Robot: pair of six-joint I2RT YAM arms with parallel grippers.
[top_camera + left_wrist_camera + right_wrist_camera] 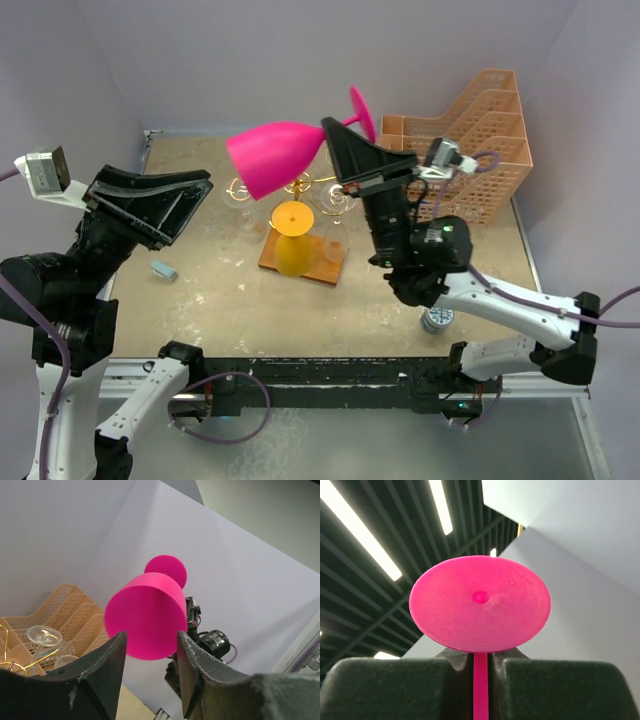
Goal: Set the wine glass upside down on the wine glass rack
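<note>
Mid-carry, the glass (275, 157) is held sideways by its stem in the right hand (480, 656) above the rack (318, 270), and it is yet to be turned rim-down and lowered onto a free arm.

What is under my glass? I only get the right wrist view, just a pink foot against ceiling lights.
Observer: The pink wine glass lies sideways in the right gripper, held high, roughly above the gold rack.
Operator: Any spot taken?
Observer: A yellow glass sits upside down at the rack's near side.
Operator: And the other arm?
Observer: The left gripper is open and empty, left of the rack, pointing at the bowl's mouth.
</note>
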